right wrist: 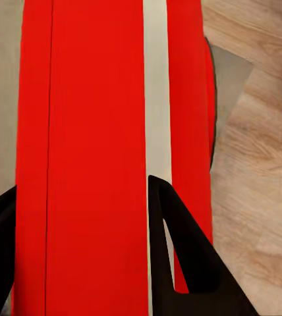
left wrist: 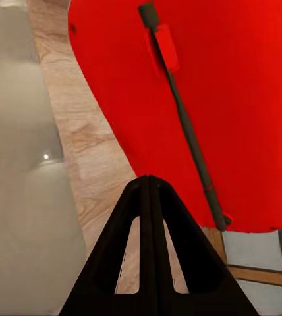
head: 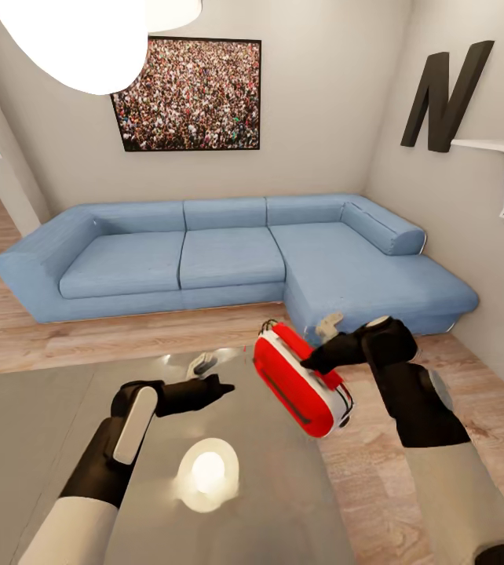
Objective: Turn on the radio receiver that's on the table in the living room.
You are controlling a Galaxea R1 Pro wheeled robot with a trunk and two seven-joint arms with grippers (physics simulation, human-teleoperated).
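Step in hand: judged from the scene, the radio receiver (head: 299,382) is held up in the right gripper (head: 320,359) so the left gripper (head: 219,387) can reach its switch.
How to do it well: keep the right arm steady and the grip firm, since the casing looks glossy and could slip. Bring the left fingertip in slowly toward the white end with the dark knob, and press or turn without pushing the radio out of the hold.
Right claw: pinching the radio; in the right wrist view one black finger (right wrist: 180,257) lies across the red body and the other sits at the far edge, so the casing is between them.
Left claw: pressed together into a single point, holding nothing, aimed at the radio from just beside it, not touching.
Where the radio is: centre-right of the head view, lifted clear above the right edge of the table (head: 40,424), tilted, with its white end lower right.
Radio's look: slim rounded red box, white stripe along its length (right wrist: 157,99); the left wrist view shows a plain red face with a thin dark rod, likely an aerial (left wrist: 187,125), clipped along it.
Surroundings: blue sofa (head: 228,255) across the upper middle, wood floor (head: 378,471) at lower right.
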